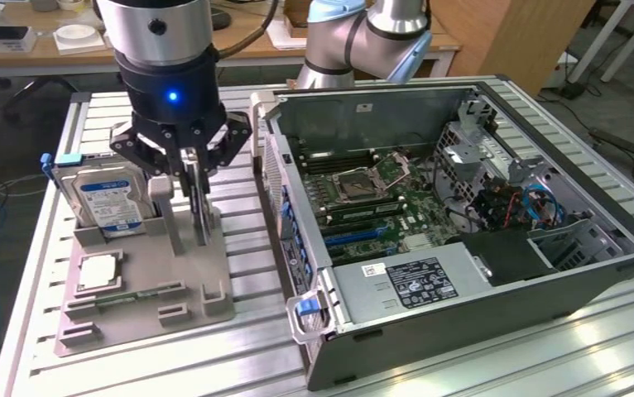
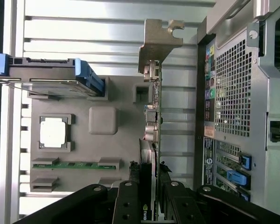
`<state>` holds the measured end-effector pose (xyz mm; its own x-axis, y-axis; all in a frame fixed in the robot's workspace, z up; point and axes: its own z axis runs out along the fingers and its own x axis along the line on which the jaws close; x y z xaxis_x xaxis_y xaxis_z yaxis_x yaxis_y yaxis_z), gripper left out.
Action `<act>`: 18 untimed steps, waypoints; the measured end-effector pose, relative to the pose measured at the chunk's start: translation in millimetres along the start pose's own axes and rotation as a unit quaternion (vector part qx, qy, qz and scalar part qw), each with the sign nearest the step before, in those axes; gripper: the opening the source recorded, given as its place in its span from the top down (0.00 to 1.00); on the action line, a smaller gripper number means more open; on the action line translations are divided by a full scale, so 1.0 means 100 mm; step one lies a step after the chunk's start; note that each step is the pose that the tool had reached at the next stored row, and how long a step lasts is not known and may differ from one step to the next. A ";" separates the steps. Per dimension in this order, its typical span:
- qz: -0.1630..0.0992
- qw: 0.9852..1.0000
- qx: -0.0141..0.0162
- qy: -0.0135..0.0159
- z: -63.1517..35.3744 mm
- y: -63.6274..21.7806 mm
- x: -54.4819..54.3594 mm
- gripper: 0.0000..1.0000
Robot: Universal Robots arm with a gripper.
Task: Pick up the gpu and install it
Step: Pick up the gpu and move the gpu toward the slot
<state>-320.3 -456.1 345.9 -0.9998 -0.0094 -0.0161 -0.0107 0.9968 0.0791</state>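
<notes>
While clamped between the narrowed jaws of the gripper (image 1: 194, 190): gpu (image 2: 154, 126), thin flat card (seen edge-on), green board edge, black cooler, notched silver bracket (image 2: 161, 39) at one end. Upright above moulded grey holder (image 1: 184, 281), near blue-labelled hard drive (image 1: 108, 203). Alongside, open metal computer case (image 1: 582, 281) on ribbed aluminium table (image 1: 184, 364).

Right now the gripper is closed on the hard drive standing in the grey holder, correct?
Not quite: the gripper is closed on the gpu held above the grey holder, not the hard drive, as the wrist view shows.
</notes>
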 end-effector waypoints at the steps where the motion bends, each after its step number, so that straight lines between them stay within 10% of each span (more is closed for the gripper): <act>1: 0.000 1.000 0.000 0.000 -0.016 0.001 0.00 0.74; 18: 0.000 1.000 -0.003 0.000 -0.306 0.024 0.00 0.74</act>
<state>-320.3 -456.1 376.6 -0.9998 -0.0093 -0.0162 -0.0107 0.9964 0.0846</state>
